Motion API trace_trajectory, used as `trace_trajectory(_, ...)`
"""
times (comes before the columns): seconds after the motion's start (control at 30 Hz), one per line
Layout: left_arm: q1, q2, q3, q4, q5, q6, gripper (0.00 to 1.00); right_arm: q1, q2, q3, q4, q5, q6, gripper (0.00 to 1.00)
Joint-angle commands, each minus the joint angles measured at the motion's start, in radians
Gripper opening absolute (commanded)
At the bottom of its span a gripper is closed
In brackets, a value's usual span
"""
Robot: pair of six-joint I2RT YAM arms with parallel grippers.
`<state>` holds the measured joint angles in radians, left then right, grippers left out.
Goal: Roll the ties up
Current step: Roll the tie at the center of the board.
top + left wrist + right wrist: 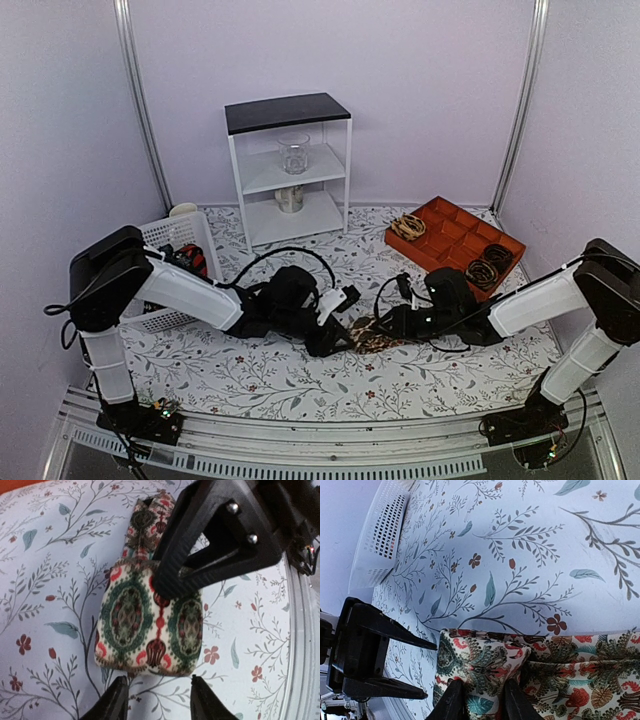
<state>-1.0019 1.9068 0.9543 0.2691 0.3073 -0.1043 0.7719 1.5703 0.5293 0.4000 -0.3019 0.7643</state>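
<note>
White mesh basket [160, 236] at far left holds something red and dark I cannot identify, the left gripper [159, 687] stands released just short of the rolled tie [135, 625] on the tablecloth [250, 370], the right gripper [482, 690] pinches its fabric, probably to stop it unwinding, and the orange tray [450, 236] keeps coiled bundles [407, 227] in separate compartments.

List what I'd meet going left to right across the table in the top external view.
white basket → white shelf unit → tie → orange tray. The arms and their fingers are left out, since they overlap these things.
</note>
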Motion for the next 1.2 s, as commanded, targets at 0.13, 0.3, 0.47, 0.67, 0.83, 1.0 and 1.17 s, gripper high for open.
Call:
trace_trajectory(0.13, 0.002, -0.180, -0.201, 0.072, -0.095, 0.020, 0.58, 0.042, 0.068, -0.025, 0.144, -0.002, 0.112, 0.28)
trace_trajectory(0.3, 0.006, -0.282, -0.311, 0.078, -0.186, 0.028, 0.63, 0.096, 0.158, 0.043, 0.208, -0.022, 0.188, 0.28)
trace_trajectory(0.47, 0.019, -0.346, -0.413, 0.103, -0.232, -0.020, 0.52, 0.133, 0.213, 0.085, 0.256, -0.044, 0.235, 0.29)
trace_trajectory(0.67, 0.011, -0.300, -0.426, 0.172, -0.233, -0.097, 0.28, 0.130, 0.184, 0.053, 0.187, 0.030, 0.208, 0.30)
trace_trajectory(0.83, -0.002, -0.214, -0.364, 0.176, -0.223, -0.094, 0.10, 0.125, 0.145, 0.029, 0.131, 0.064, 0.170, 0.31)
trace_trajectory(1.0, -0.008, -0.158, -0.311, 0.182, -0.200, -0.095, 0.03, 0.123, 0.136, 0.011, 0.125, 0.067, 0.155, 0.27)
trace_trajectory(1.17, -0.017, -0.108, -0.255, 0.202, -0.172, -0.101, 0.00, 0.122, 0.120, 0.004, 0.118, 0.077, 0.141, 0.25)
